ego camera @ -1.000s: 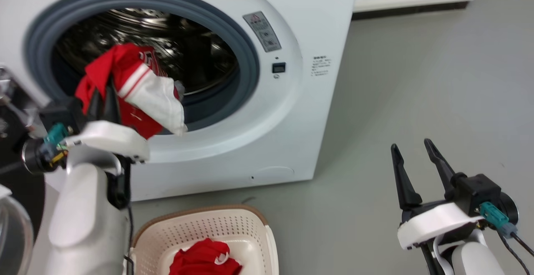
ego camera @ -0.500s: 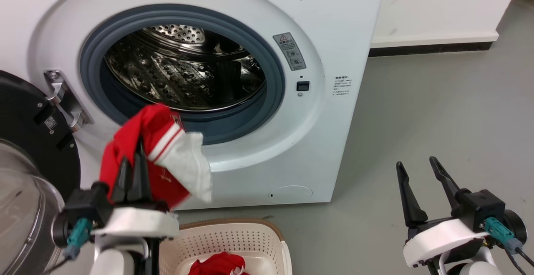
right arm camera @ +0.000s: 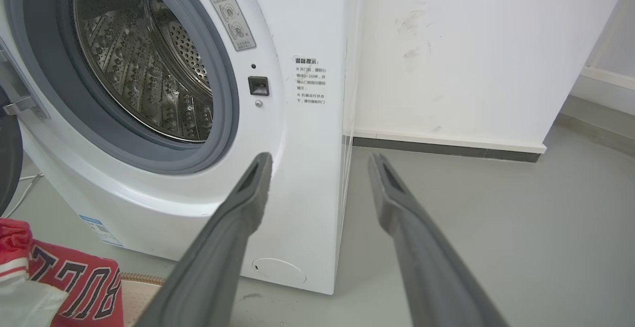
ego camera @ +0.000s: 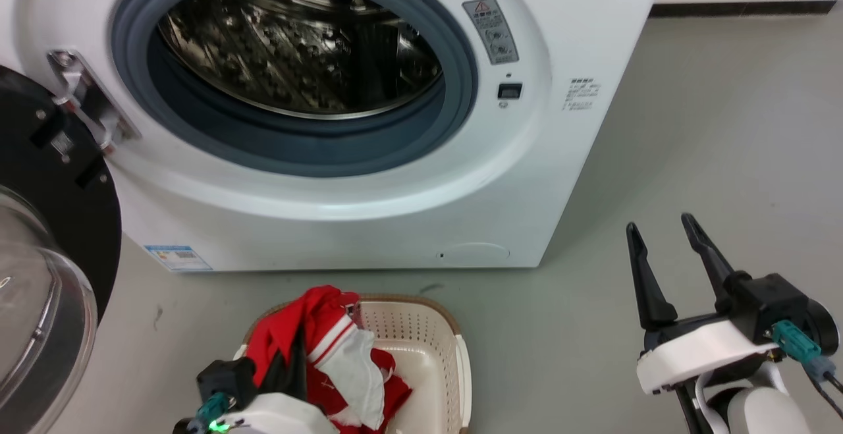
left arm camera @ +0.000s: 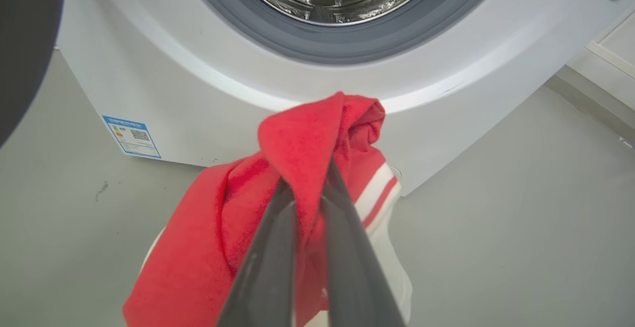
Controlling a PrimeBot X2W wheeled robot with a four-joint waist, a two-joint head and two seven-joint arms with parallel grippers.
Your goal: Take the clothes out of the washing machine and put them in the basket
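Note:
My left gripper (ego camera: pixel 294 355) is shut on a bright red garment with white trim (ego camera: pixel 329 348), which hangs over the cream basket (ego camera: pixel 435 342) at the bottom of the head view. The left wrist view has the red garment (left arm camera: pixel 302 143) pinched between the two dark fingers (left arm camera: pixel 347 247). The washing machine (ego camera: pixel 527 177) stands behind with its grey-ringed porthole open and the steel drum (ego camera: pixel 296 52) showing no cloth. My right gripper (ego camera: pixel 658 230) is open over the floor at the lower right. From the right wrist, red clothes with black lettering (right arm camera: pixel 74 287) show at the lower left.
The black-rimmed glass door (ego camera: pixel 39 276) hangs open at the far left, next to the basket. Grey floor (ego camera: pixel 711 131) stretches to the right of the machine, up to a white wall with a dark skirting strip (right arm camera: pixel 446 146).
My left gripper has carried the red garment from the porthole down onto the basket. The head camera has tilted and shifted. The right gripper has kept its pose.

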